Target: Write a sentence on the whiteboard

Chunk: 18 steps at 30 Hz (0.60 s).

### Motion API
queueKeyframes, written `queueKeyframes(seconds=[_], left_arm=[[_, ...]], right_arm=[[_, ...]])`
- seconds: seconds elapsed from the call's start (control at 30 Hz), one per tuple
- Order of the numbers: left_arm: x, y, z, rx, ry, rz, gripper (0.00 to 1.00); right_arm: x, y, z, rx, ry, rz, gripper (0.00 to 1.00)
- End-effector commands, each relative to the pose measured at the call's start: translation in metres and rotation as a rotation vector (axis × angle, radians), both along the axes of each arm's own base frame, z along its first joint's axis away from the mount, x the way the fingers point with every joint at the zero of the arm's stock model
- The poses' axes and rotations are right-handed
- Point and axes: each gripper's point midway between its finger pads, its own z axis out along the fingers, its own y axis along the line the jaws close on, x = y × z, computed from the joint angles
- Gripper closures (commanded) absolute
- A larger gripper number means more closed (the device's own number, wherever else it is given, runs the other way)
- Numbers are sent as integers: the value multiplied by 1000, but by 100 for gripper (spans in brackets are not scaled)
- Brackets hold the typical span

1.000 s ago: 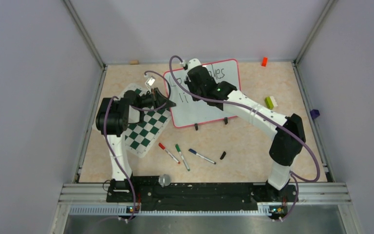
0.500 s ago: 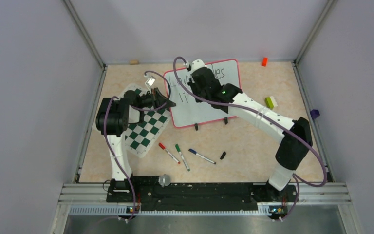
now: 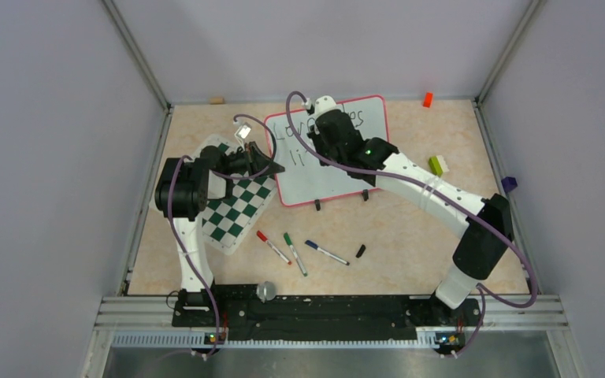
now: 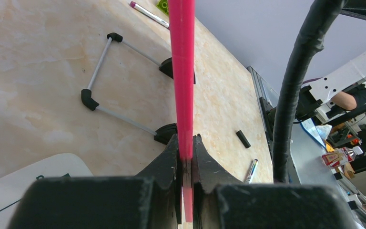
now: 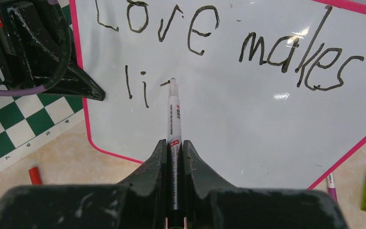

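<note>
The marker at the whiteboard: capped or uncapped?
Uncapped: the marker shows a bare tip at the whiteboard; a black cap lies on the table.

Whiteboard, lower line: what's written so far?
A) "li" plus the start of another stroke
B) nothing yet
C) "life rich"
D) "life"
A: in the right wrist view the sentence on the whiteboard reads "Love makes" on top, and below it only "li" plus a short stroke at the tip of the marker held in the right pincer.
</note>
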Motion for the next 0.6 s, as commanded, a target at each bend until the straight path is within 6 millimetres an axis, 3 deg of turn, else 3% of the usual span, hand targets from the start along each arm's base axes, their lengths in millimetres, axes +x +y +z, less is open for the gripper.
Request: queueKeyframes(seconds=[0.0,0.57], left_arm=[[-5,-1,16,19,-208,-30,100],[-4,-1,17,19,-213,-29,100]], right_arm=[[4,-7,28,47,-73,-24,100],[10,8,27,67,-69,11,100]])
